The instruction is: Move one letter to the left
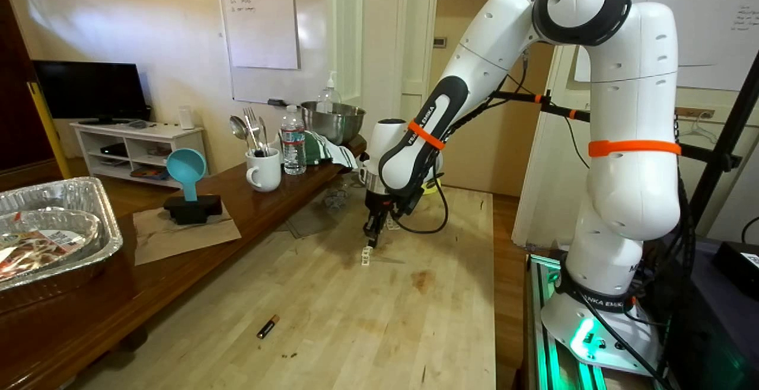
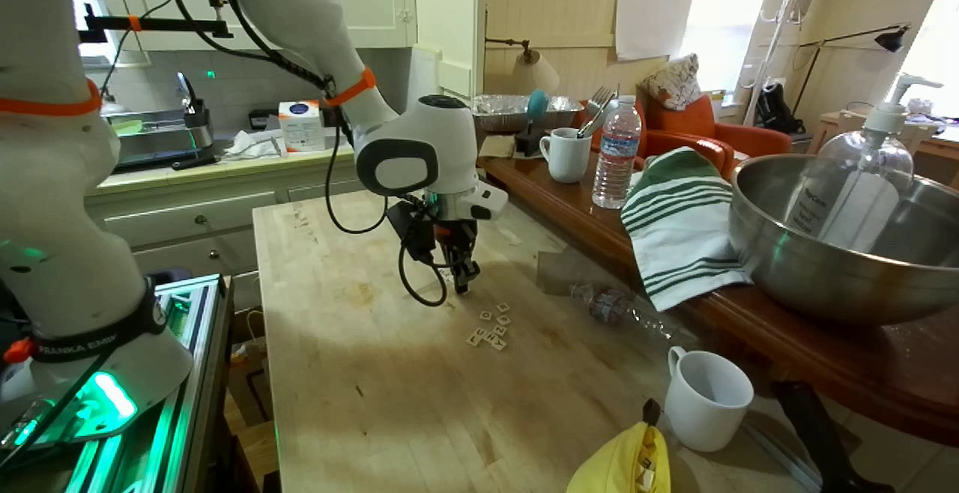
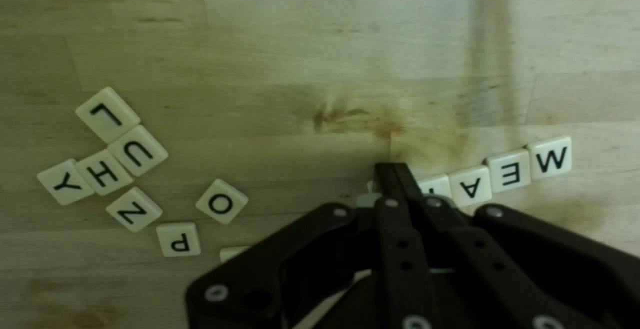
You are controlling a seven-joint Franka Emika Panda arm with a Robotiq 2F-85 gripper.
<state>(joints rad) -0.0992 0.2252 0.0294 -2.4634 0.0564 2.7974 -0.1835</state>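
Observation:
Several whitish letter tiles lie flat on the wooden table; which one the task means cannot be told. A tilted row, with tiles M [image 3: 550, 157], E [image 3: 508, 170] and A [image 3: 471, 186], runs to a partly hidden tile [image 3: 436, 185] beside the fingers. A sliver of another tile [image 3: 370, 186] shows left of the fingertips. The row also shows in an exterior view [image 1: 366, 256]. My gripper [image 3: 392, 169] is shut, its fingertips together over the row's end, with nothing visible between them. It points down in both exterior views [image 1: 372, 240] [image 2: 462, 287]. Whether it touches a tile is hidden.
Loose tiles, such as O [image 3: 221, 201], L [image 3: 108, 115] and P [image 3: 178, 239], lie left in the wrist view. A battery [image 1: 268, 326], a lying bottle [image 2: 610, 304], a white mug [image 2: 708, 399] and a yellow pouch [image 2: 622, 463] are on the table. A raised brown counter [image 1: 237, 188] borders it.

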